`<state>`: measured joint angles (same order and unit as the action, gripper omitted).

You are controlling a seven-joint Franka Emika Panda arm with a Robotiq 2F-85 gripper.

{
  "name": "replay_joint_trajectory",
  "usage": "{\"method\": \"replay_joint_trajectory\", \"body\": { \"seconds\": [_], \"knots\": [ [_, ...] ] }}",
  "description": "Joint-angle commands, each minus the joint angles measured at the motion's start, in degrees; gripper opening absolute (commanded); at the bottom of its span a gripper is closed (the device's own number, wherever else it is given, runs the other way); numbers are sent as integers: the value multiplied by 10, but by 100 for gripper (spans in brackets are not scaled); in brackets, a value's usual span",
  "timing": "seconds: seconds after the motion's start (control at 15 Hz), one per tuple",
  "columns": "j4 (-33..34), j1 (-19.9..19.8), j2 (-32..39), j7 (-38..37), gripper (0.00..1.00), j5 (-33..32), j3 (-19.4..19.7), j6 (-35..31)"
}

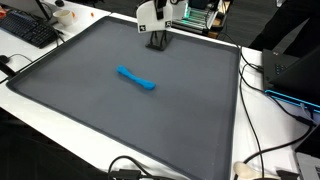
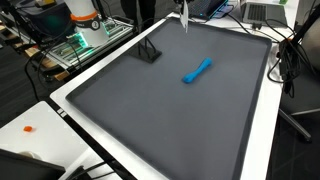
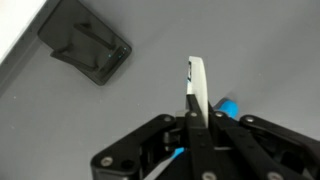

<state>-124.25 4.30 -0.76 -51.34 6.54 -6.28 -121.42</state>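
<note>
White and thin, the flat strip hangs in the middle of the wrist view, and the step in hand looks like carrying it over the grey mat. Doing that well, I judge, means a square, steady pinch high on the strip so it cannot pivot, slow travel, and a path that keeps its free end off the black stand at the upper left of that view and off the blue stick peeking out just right of the strip. In both exterior views the blue stick lies flat near the mat's centre, apart from the stand, which sits toward the mat's top edge. The gripper has its fingers drawn together, clamped on the strip's upper end. The strip's tip hangs well above the mat on the white counter.
</note>
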Motion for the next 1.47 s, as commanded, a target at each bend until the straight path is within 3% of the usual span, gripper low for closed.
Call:
{"method": "replay_joint_trajectory", "body": {
  "seconds": [0.0, 0.13, 0.2, 0.73, 1.0, 1.4],
  "knots": [
    [49, 13, 42, 67, 1, -42, -5, 27],
    [68, 19, 55, 114, 1, -54, -5, 40],
    [42, 19, 36, 78, 4, -37, -1, 14],
    [66, 23, 59, 124, 1, -45, -2, 19],
    [102, 29, 109, 259, 1, -37, -8, -28],
    [180, 36, 196, 401, 1, -50, -7, -16]
  ]
}}
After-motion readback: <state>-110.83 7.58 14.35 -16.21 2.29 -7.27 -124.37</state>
